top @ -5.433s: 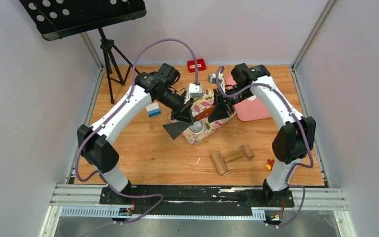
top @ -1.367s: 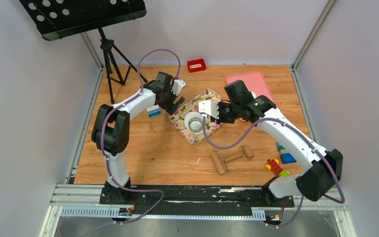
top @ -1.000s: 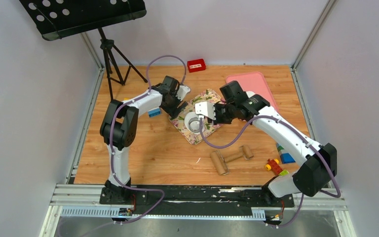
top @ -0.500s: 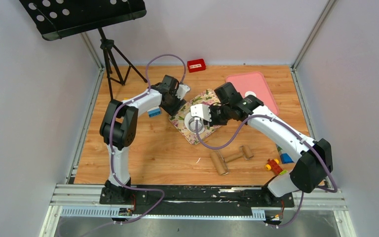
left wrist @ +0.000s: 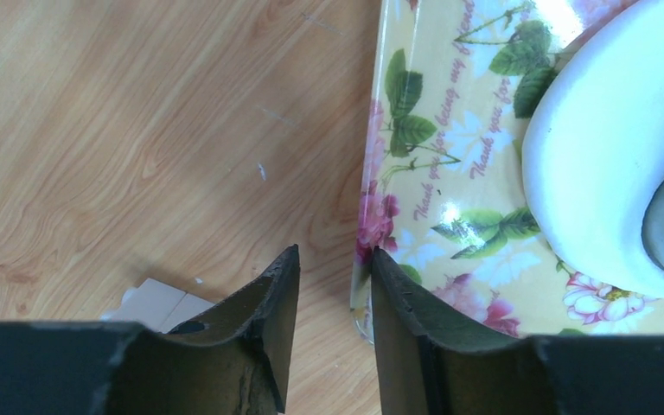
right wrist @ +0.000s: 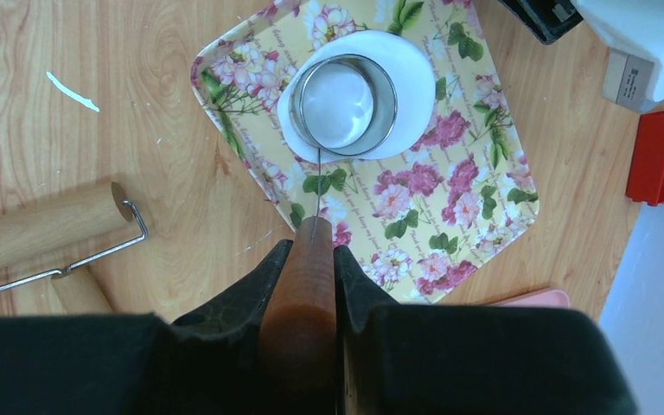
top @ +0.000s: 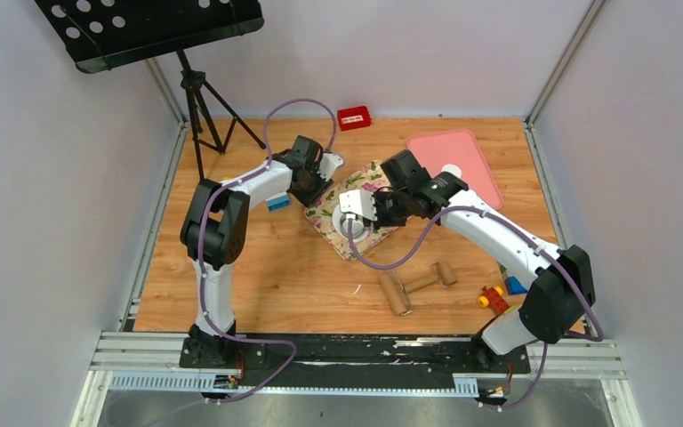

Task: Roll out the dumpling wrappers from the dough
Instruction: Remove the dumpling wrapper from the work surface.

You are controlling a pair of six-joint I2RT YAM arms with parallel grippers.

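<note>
The dough [right wrist: 415, 86] lies as a flat white sheet on the floral tray [right wrist: 450, 199], with a metal ring cutter [right wrist: 343, 105] standing on it. My right gripper [right wrist: 313, 249] is shut on a brown wooden tool handle [right wrist: 307, 294]. Its thin blade shows edge-on and reaches to the ring's near rim. My left gripper [left wrist: 335, 252] straddles the tray's left rim [left wrist: 365, 259]. Its jaws are narrowed, with a gap still showing, and the rim lies against the right finger. The dough [left wrist: 596, 173] lies just beyond it. One round white dumpling wrapper [top: 451, 170] lies on the pink board [top: 476, 151].
A wooden rolling pin [top: 418, 285] lies in front of the tray. A white-and-blue block [top: 276, 202] sits by my left gripper [top: 314, 194]. A red box [top: 353, 116] is at the back, toy bricks [top: 498, 298] at the right, and a music-stand tripod [top: 200, 98] at the back left.
My left jaws have opened and are now closing around the tray's left rim. My right arm has come lower over the tray, bringing the tool toward the ring cutter.
</note>
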